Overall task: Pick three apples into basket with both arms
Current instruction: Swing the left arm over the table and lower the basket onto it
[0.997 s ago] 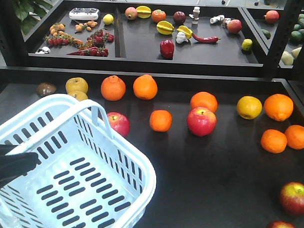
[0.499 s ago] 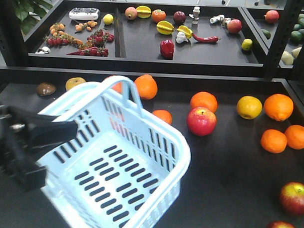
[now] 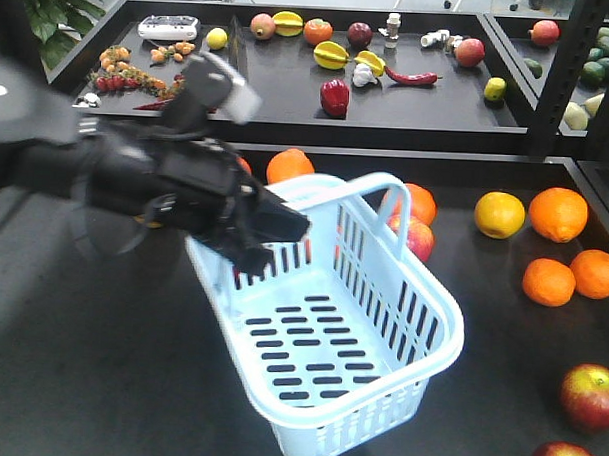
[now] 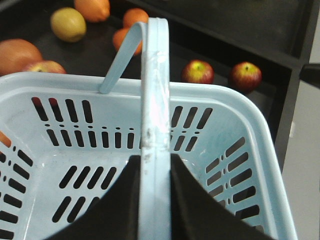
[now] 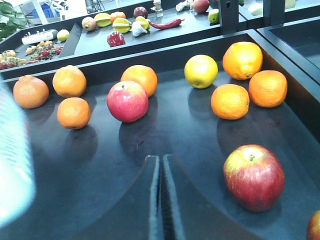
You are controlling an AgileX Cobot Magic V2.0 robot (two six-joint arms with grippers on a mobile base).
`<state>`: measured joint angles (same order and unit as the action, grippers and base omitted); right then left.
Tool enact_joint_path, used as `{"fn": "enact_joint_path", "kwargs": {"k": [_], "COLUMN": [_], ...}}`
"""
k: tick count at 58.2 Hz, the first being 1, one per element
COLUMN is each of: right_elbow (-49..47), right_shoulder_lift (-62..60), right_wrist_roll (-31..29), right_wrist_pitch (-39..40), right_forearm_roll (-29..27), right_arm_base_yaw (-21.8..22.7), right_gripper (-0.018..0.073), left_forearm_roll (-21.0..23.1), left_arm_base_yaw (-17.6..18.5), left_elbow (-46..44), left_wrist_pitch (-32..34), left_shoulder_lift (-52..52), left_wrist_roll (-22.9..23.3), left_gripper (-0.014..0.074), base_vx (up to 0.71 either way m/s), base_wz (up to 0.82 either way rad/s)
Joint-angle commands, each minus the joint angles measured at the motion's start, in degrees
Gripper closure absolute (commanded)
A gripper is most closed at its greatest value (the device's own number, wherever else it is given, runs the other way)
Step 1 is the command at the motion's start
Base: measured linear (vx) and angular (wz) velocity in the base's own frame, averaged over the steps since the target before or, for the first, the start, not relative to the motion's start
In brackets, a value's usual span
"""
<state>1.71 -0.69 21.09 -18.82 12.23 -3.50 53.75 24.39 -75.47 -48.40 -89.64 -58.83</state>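
Basket (image 3: 377, 291) hangs tilted, long axis running far-left to near-right, handle (image 4: 155, 100) clenched in left claw (image 4: 154, 172); right claw (image 5: 160, 165) closed, empty.

Looks like a mock grocery produce section. Low black tray-style bench (image 3: 500, 355) has loose oranges (image 3: 557, 214) and apples (image 3: 590, 396) laid out singly, like a display. Behind it is a raised shelf (image 3: 279, 87) split into compartments, holding a pepper (image 3: 334, 97), starfruit (image 3: 331, 55) and tomatoes (image 3: 124, 82). Dark rack posts (image 3: 560, 77) frame the trays. There's a slotted plastic shopping basket (image 3: 347, 445), and a potted plant (image 3: 52, 9) in the back left corner.
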Motion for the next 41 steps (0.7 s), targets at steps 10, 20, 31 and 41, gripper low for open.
{"fn": "enact_joint_path", "kwargs": {"k": [10,20,31,41], "right_elbow": [0.66,0.66,0.66,0.66], "right_shoulder_lift": [-0.64,-0.64,-0.64,-0.64], "right_wrist_roll": [-0.11,-0.11,-0.11,-0.11], "right_wrist_pitch": [4.18,4.16,4.21,4.21], "right_forearm_roll": [0.36,0.36,0.36,0.36], "right_arm_base_yaw": [0.2,0.2,0.2,0.2], "right_gripper": [0.0564,0.0564,0.0564,0.0564], "left_forearm_roll": [3.96,3.96,3.77,3.38], "left_arm_base_yaw": [0.42,0.88,2.62,3.72], "left_elbow": [-12.78,-16.67,-17.57,-17.57], "left_wrist_pitch": [-4.56,-3.88,-3.61,-3.3], "left_shoulder_lift": [-10.14,-13.58,-15.47,-16.66], "left_wrist_roll": [-0.76,-0.89,-1.87,-2.3], "left_gripper": [0.058,0.0539,0.0477,0.0395], "base_vx": [0.0,0.0,0.0,0.0], "base_wz": [0.0,0.0,0.0,0.0]}}
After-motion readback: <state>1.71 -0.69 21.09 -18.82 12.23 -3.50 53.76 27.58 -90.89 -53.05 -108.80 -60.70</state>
